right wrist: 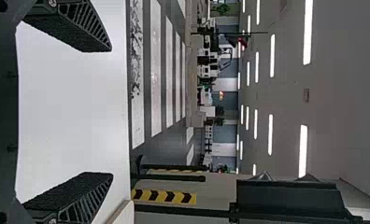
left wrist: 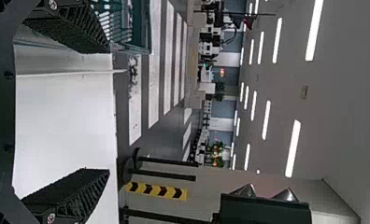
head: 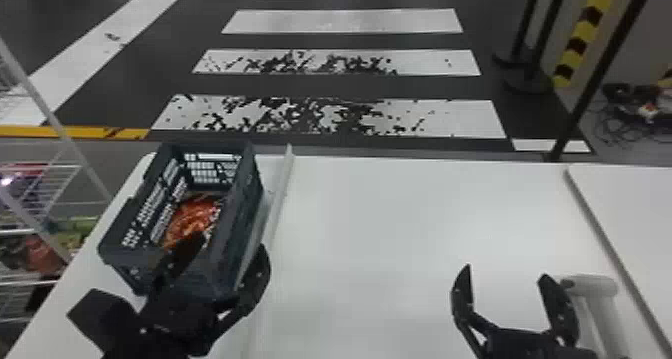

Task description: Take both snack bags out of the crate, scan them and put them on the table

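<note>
Red-orange snack bag lies in dk. crate, nr. far L corner of worktop. L gripper at crate's near end, claw spread. R gripper also spread, toward worktop's R edge, beside wht. handheld device.

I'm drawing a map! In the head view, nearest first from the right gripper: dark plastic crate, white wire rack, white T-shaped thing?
From the right gripper:
1. White T-shaped thing, just right
2. Dark crate, left
3. Wire rack, far left, past crate
</note>
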